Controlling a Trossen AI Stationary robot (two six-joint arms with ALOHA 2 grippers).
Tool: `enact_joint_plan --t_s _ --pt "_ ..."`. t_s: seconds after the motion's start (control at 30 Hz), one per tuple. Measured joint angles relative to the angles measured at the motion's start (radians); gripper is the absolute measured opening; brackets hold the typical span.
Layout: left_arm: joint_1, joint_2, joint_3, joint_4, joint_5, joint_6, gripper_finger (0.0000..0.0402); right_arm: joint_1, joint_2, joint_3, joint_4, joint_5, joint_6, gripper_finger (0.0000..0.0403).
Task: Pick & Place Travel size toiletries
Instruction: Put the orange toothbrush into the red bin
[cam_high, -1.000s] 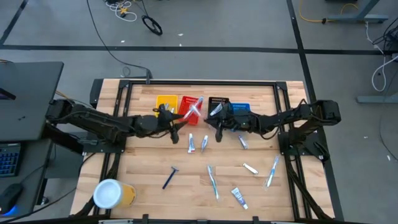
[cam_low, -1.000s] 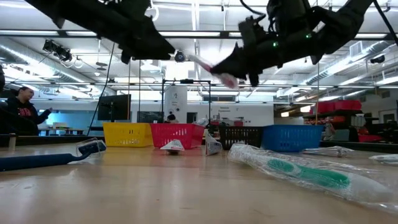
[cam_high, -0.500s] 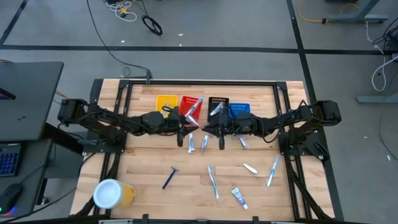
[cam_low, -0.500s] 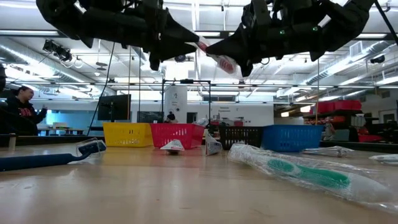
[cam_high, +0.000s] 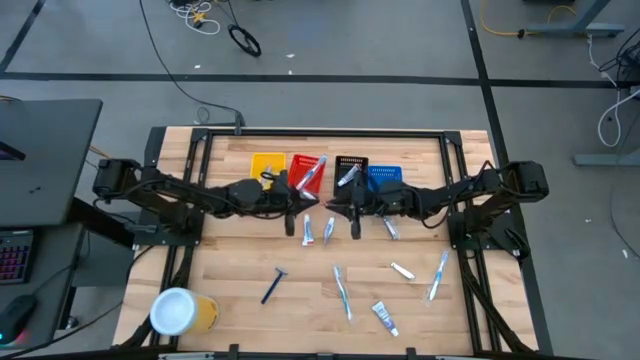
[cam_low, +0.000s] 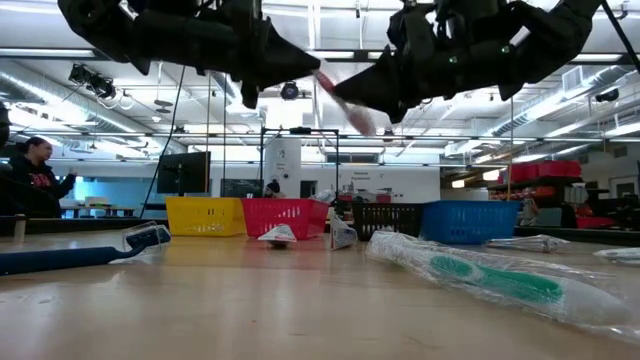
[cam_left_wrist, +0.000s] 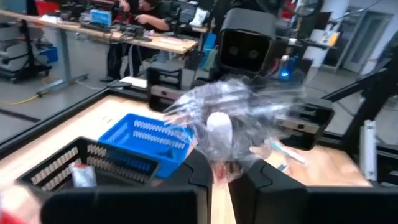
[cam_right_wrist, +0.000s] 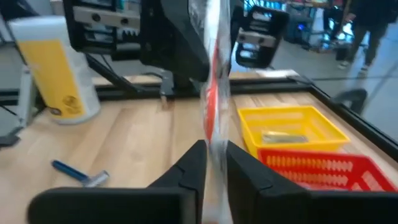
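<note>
- Wrapped toothbrush (cam_low: 340, 100) held in mid-air above the middle of the table (cam_high: 230, 300), bridging the two grippers, in front of the row of small bins.
- Left gripper (cam_left_wrist: 221, 171) clamped on one end, fingers drawn together on the crinkled clear wrapper.
- Right gripper (cam_right_wrist: 214, 155) set around the other end; impossible to tell whether gripping or merely flanking it.
- Likely very light, with a stiff plastic handle inside a loose, slick film, so apt to slide or swivel if pinched by the film alone.
- Best taken across the handle itself, near mid-length, not by the flared wrapper ends.
- Probably not fragile; main risks are slipping and twisting between the jaws rather than breaking.
- Remaining toiletries lying flat on the wood: a blue razor (cam_high: 272, 285), toothbrushes, small tubes (cam_high: 385, 317), all thin and low, leaving little to catch except at the edges.
- No legible brand or writing on the wrapper; a dark mark on the yellow cup (cam_right_wrist: 53, 68) too blurred to read.
</note>
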Motion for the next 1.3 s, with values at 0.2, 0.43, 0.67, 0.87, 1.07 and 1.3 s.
enact_joint_plan --t_s 0.2,0.43,0.67,0.87,1.07,1.3 --pt "0.059 0.000 0.000 -0.085 -0.095 0.008 0.0042 0.002 -0.001 0.000 -0.114 0.160 0.012 0.0096" --pt "0.230 0.000 0.000 -0.174 -0.044 -0.022 0.0030 -0.001 -0.001 0.000 -0.293 0.242 0.138 0.0102" --pt "0.389 -0.001 0.161 -0.604 0.146 -0.010 0.0046 -0.001 -0.001 0.000 -0.358 0.237 0.115 0.0103" --pt "0.410 -0.001 0.414 -1.049 0.147 0.143 0.0035 0.000 -0.001 0.000 -0.380 0.158 0.074 0.0105" --pt "0.425 0.008 0.548 -1.259 0.127 0.163 0.0043 0.001 -0.001 0.000 -0.382 0.124 0.066 0.0117" --pt "0.437 0.032 0.504 -1.242 0.129 0.137 0.0040 0.007 0.000 0.000 -0.407 0.148 0.068 0.0123"
